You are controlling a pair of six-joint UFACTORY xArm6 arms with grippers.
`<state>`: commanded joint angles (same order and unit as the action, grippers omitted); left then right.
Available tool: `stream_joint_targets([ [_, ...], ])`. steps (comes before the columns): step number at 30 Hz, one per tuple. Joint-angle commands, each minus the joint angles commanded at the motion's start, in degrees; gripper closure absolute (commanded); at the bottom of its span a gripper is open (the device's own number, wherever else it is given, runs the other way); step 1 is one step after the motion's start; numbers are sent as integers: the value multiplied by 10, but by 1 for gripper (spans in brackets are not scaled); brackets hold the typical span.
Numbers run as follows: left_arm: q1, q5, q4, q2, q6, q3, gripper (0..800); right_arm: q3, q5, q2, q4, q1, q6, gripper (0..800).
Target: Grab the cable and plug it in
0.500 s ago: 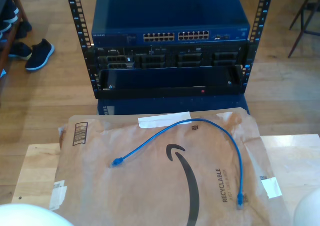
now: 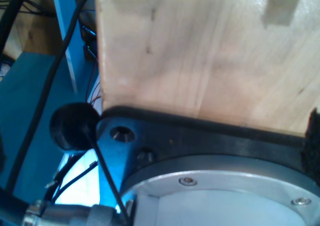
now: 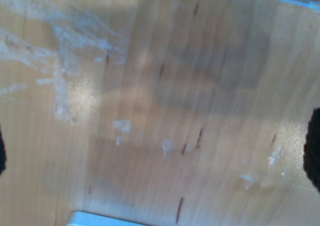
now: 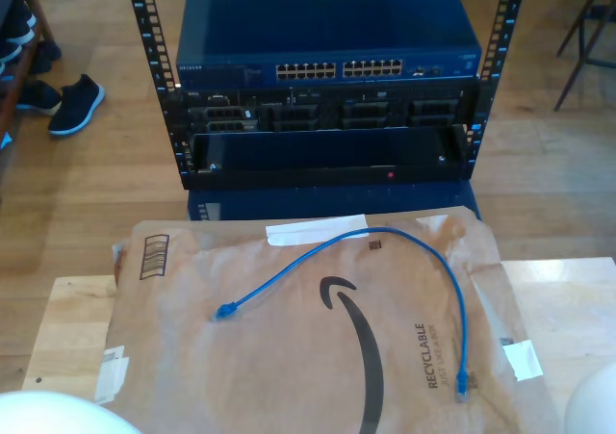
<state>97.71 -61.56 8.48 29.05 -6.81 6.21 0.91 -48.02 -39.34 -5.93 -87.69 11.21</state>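
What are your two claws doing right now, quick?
My first claw: open and still.
My second claw: open and still too.
The cable lies untouched on the paper mailer.

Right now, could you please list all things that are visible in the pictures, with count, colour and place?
cable: one, bright blue, lying in an arc on the paper mailer, a plug at each end
paper mailer: one, brown, lying flat on the table, printed with a black curved arrow
table: one, light wood, under the mailer
network switch: one, dark blue, top of the rack, two rows of ports on its front
rack: one, black with blue-marked rails, behind the table
shoes: dark, on the wooden floor at the exterior view's left
robot arm parts: white rounded shapes at the exterior view's bottom corners; both tools are open
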Motion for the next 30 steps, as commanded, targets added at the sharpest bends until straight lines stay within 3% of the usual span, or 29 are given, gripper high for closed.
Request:
stream_joint_targets([
  [30,0,0,0,0,0,0,0,0,0,0,0,0,0,2],
])
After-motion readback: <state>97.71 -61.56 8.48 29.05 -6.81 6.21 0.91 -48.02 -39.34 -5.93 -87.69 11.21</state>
